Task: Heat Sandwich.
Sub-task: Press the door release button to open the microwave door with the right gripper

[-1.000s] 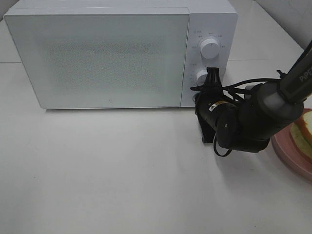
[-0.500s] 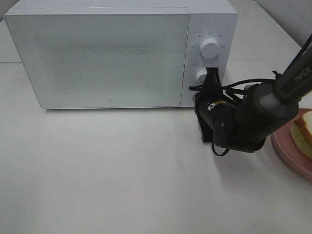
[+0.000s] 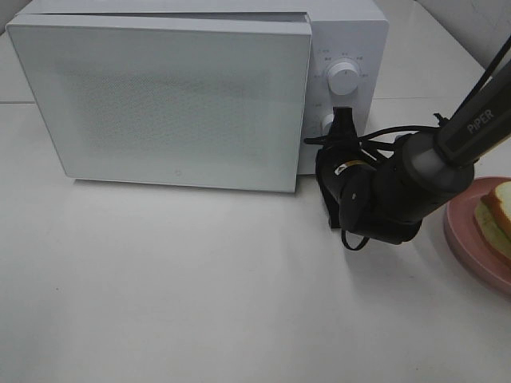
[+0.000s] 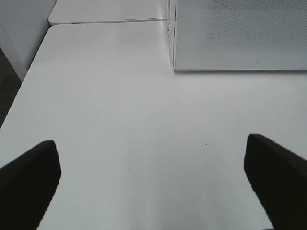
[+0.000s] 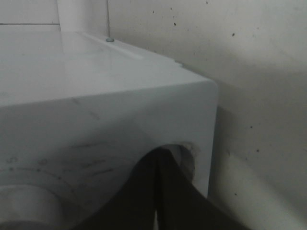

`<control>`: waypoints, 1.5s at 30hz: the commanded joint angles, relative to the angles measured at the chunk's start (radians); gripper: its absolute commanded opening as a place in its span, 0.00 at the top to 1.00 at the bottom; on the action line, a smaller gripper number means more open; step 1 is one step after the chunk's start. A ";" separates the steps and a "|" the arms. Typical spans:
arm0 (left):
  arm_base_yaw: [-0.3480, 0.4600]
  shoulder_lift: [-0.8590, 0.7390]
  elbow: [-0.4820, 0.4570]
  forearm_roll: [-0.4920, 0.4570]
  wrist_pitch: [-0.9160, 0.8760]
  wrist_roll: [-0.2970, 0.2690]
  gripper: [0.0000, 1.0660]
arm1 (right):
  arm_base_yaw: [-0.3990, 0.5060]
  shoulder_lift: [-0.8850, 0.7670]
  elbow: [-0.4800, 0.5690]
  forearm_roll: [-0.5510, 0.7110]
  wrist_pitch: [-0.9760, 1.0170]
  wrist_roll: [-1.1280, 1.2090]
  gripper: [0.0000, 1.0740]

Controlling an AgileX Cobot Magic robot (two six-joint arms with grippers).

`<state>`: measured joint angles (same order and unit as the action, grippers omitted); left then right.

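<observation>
The sandwich [image 3: 497, 211], pale bread with a tan crust, lies on a pink plate [image 3: 471, 249] at the table's right edge, cut off by the frame. The white microwave [image 3: 345, 30] stands at the back, and its door [image 3: 176, 104] is ajar, its right edge swung slightly out. My right gripper [image 3: 344, 120] is shut, its tips against the control panel by the lower knob, next to the door's free edge. In the right wrist view the shut fingers [image 5: 157, 191] press on the microwave's front [image 5: 96, 100]. My left gripper [image 4: 153, 182] hangs open over bare table, holding nothing.
The upper knob [image 3: 344, 77] sits above my right gripper. The right arm and its cables [image 3: 399, 191] lie between the microwave and the plate. White tabletop [image 3: 200, 279] spreads in front of the microwave. The left wrist view shows the door's lower left corner [image 4: 240, 38].
The microwave door has come ajar, its right edge swinging out toward the front. My right arm has shifted slightly left. The left gripper's state is unchanged.
</observation>
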<state>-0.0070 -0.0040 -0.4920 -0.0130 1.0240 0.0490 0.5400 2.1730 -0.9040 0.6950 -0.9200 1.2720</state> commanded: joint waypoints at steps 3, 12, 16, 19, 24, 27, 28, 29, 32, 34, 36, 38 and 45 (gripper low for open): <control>-0.002 -0.028 0.001 0.000 0.003 -0.002 0.01 | -0.065 -0.017 -0.123 -0.042 -0.333 -0.049 0.99; -0.002 -0.028 0.001 0.000 0.003 -0.002 0.01 | -0.076 -0.017 -0.161 -0.059 -0.326 -0.075 0.99; -0.002 -0.028 0.001 0.000 0.003 -0.002 0.01 | -0.076 -0.017 -0.161 -0.059 -0.320 -0.076 0.99; -0.002 -0.028 0.001 0.000 0.003 -0.002 0.01 | -0.076 -0.017 -0.161 -0.059 -0.316 -0.090 0.99; -0.002 -0.028 0.001 0.000 0.003 -0.002 0.01 | -0.074 -0.017 -0.161 -0.059 -0.277 -0.088 0.99; -0.002 -0.028 0.001 0.000 0.003 -0.002 0.01 | -0.074 -0.017 -0.161 -0.059 -0.272 -0.088 0.99; -0.002 -0.028 0.001 0.000 0.003 -0.002 0.01 | -0.074 -0.017 -0.161 -0.059 -0.271 -0.088 0.99; -0.002 -0.028 0.001 0.000 0.003 -0.002 0.01 | -0.074 -0.017 -0.161 -0.059 -0.270 -0.088 0.99; -0.002 -0.028 0.001 0.000 0.003 -0.002 0.01 | -0.074 -0.017 -0.161 -0.059 -0.269 -0.086 0.99; -0.002 -0.028 0.001 0.000 0.003 -0.002 0.01 | -0.072 -0.017 -0.161 -0.059 -0.267 -0.086 0.99; -0.002 -0.028 0.001 0.000 0.003 -0.002 0.01 | -0.072 -0.017 -0.161 -0.059 -0.257 -0.086 0.99; -0.002 -0.028 0.001 0.000 0.003 -0.002 0.01 | -0.072 -0.017 -0.161 -0.059 -0.245 -0.080 0.99; -0.002 -0.028 0.001 0.000 0.003 -0.002 0.01 | -0.071 -0.020 -0.138 -0.060 -0.236 -0.062 0.99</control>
<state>-0.0070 -0.0040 -0.4920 -0.0130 1.0240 0.0490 0.5370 2.1750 -0.9430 0.7470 -0.8430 1.2080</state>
